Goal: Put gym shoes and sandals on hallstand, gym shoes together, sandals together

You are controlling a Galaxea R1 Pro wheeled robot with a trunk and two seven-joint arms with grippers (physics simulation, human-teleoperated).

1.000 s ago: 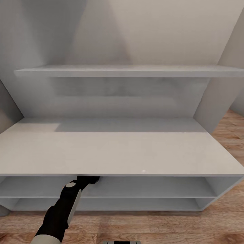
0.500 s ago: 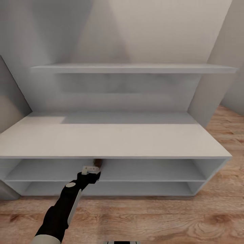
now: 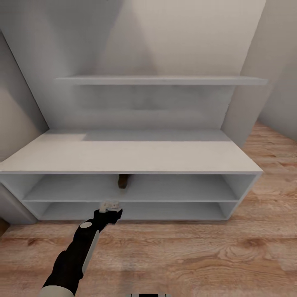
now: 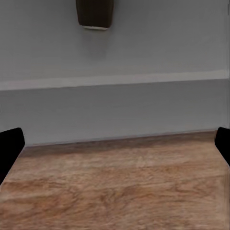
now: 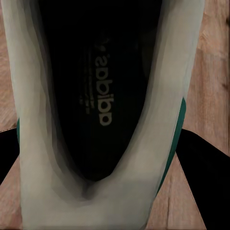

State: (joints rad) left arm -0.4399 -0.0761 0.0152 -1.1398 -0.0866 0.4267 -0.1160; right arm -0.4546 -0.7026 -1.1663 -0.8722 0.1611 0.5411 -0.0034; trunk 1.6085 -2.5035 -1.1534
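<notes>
**One sandal shelved, one gym shoe in hand, remainder unaccounted for**

Landmark: the pale grey-white hallstand (image 3: 132, 159) with wide bench top, two open low shelves and an upper shelf on its back panel.

Placed: one dark brown leather sandal (image 3: 123, 180) lies on the upper of the two low shelves, near the middle of the hallstand and just under the bench top. The left wrist view shows the same sandal (image 4: 95, 14) on that shelf, with the light brown wood-plank corridor floor (image 3: 198, 255) in front of the unit.

Left tool (image 3: 110, 205): in front of the hallstand's lower shelf edge, apart from the sandal. Its dark fingertips (image 4: 10, 143) stand wide at either edge of the wrist view with nothing between them, so it is spread and empty.

Right tool: the wrist view looks straight into a white gym shoe with green side stripe (image 5: 103, 120), dark fingers showing on both sides of it (judged as gripped, over bare floor).

Judgement: roughly a quarter done. The held gym shoe, its partner and the second sandal remain to be shelved and paired.
</notes>
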